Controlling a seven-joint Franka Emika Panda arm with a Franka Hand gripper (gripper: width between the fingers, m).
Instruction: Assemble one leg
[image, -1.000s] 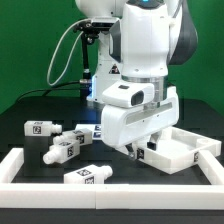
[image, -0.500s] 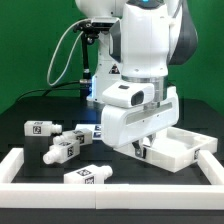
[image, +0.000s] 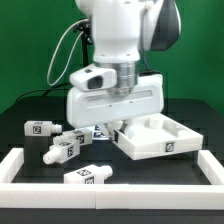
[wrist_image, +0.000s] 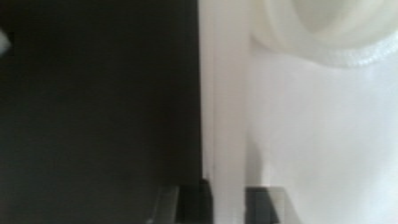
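Several small white legs with square tags lie on the black table at the exterior view's left: one (image: 43, 126) farthest back, one (image: 66, 149) in the middle, one (image: 87, 176) nearest the front rail. The large white panel with raised corners (image: 165, 140) lies right of centre. My gripper (image: 118, 127) reaches down at the panel's left corner. In the wrist view my gripper (wrist_image: 231, 205) shows two dark fingertips (wrist_image: 196, 205) close together, with the panel's white edge (wrist_image: 302, 120) between them and a rounded raised corner (wrist_image: 329, 30) beyond. No leg is held.
Long white border rails run along the front (image: 100, 200), the left (image: 12, 165) and the right (image: 212, 165) of the table. The marker board (image: 98, 130) lies just to the exterior view's left of my gripper. A black cable hangs behind the arm.
The arm has turned and swung to the exterior view's left. The white panel has slid left and back with it and turned.
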